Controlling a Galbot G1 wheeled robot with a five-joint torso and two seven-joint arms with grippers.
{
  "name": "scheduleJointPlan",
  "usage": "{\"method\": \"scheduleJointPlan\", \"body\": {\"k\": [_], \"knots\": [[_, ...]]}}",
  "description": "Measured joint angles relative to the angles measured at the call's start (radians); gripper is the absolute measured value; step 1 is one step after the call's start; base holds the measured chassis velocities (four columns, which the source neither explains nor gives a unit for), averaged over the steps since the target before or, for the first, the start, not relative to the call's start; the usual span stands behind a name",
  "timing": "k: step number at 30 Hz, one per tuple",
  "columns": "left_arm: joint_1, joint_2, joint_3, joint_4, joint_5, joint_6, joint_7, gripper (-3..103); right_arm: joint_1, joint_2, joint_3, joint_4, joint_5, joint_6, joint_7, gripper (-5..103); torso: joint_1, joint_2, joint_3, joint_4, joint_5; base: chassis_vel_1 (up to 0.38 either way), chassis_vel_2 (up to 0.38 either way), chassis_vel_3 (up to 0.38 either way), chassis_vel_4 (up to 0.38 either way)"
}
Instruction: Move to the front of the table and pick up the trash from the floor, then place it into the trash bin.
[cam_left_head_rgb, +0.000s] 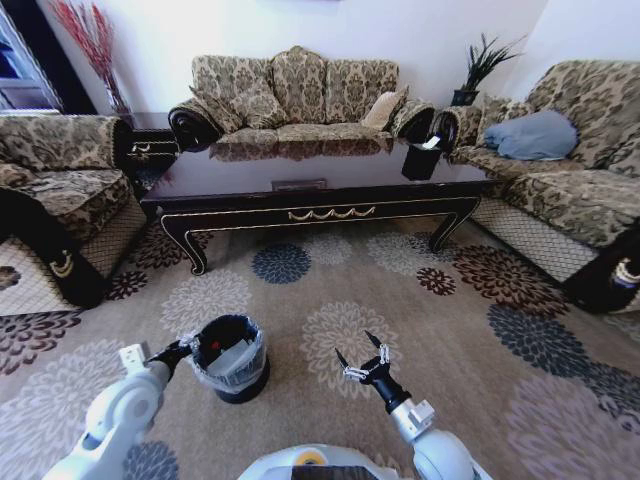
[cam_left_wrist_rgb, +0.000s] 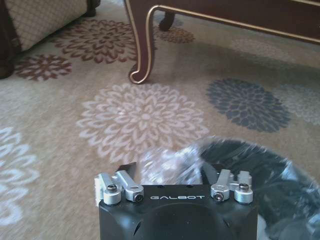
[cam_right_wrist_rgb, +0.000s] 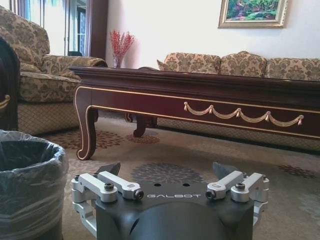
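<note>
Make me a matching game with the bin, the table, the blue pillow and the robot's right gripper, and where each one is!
Things:
1. trash bin
2. table
3. blue pillow
4. right gripper

Places:
a. on the sofa to the robot's right
b. low over the carpet, jaws open, nothing in them
c. on the carpet beside the left gripper
d. in front of the middle sofa

Pairs: 1-c, 2-d, 3-a, 4-b
</note>
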Motion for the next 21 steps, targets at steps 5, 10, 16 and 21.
{"method": "scheduleJointPlan", "body": {"k": [5, 10, 16, 21], "knots": [[0.085, -0.022, -0.053, -0.022, 0.037, -0.021, 0.034, 94, -0.024, 0.009, 0.026, 0.010, -0.005, 0.005, 0.003, 100, 0.000, 0.000, 0.000, 0.0002, -0.0002, 0.000, 0.000, 0.000, 0.000], [0.152, -0.031, -0.066, -0.072, 0.160, -0.143, 0.106, 100, -0.085, 0.088, 0.100, 0.023, -0.022, 0.061, 0.004, 100, 0.000, 0.000, 0.000, -0.0009, -0.0003, 0.000, 0.000, 0.000, 0.000], [0.232, -0.073, -0.068, -0.082, 0.351, -0.325, 0.177, 100, -0.093, 0.196, 0.148, 0.029, -0.021, 0.110, 0.016, 100, 0.000, 0.000, 0.000, 0.0001, -0.0002, 0.000, 0.000, 0.000, 0.000], [0.282, -0.101, -0.063, -0.031, 0.470, -0.465, 0.234, 100, -0.114, 0.263, 0.189, 0.018, -0.056, 0.156, 0.016, 100, 0.000, 0.000, 0.000, 0.0000, -0.0003, 0.000, 0.000, 0.000, 0.000]]}}
